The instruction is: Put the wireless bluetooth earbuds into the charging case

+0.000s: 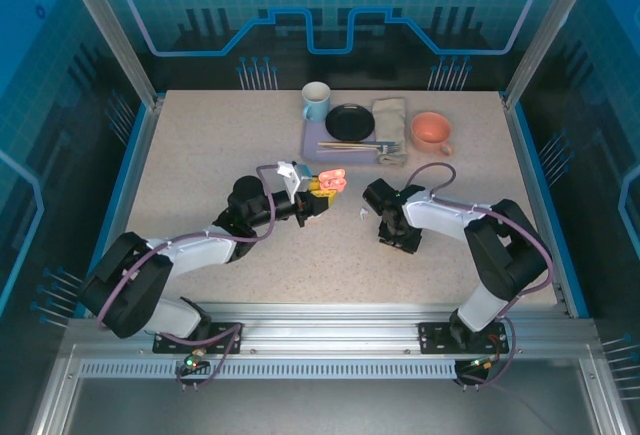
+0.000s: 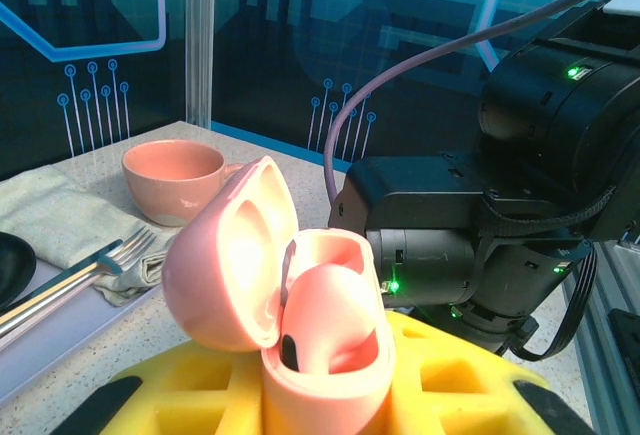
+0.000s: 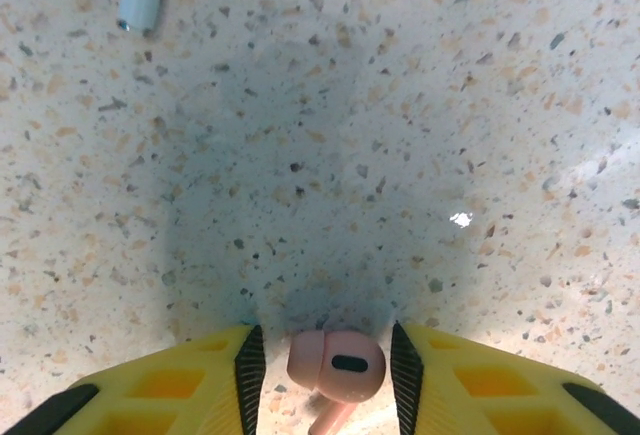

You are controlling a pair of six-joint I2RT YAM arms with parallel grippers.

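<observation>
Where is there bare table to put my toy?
Bare: the far-left corner, left of the blue mug, and the near middle, between the left arm and the right arm. Crowded: the tray at the back, and around the pink case.

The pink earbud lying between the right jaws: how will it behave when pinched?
The pink earbud looks glossy and rounded, so it may squirt out of the jaws. It looks small and probably light, so it is likely to skid on the smooth speckled table.
</observation>
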